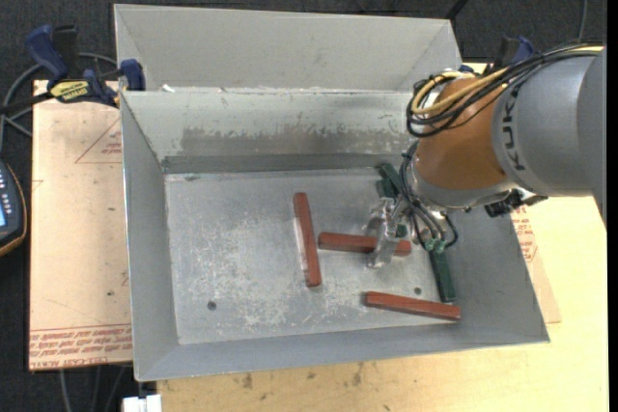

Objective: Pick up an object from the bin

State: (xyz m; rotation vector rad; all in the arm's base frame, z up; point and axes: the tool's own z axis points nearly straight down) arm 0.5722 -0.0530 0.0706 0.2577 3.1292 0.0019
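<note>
Camera view from above: a grey metal bin (145, 236) holds a few loose sticks. The robot arm (483, 140), with its orange cover, reaches in from the right. Its gripper (388, 238) sits low over the right end of a short red-brown stick (340, 242) lying crosswise near the middle of the floor. Whether the gripper is open or closed cannot be told.

A longer red-brown stick (308, 241) lies just left of it. Another red-brown stick (410, 306) lies near the front wall. A dark green stick (441, 273) lies to the right, partly under the arm.
</note>
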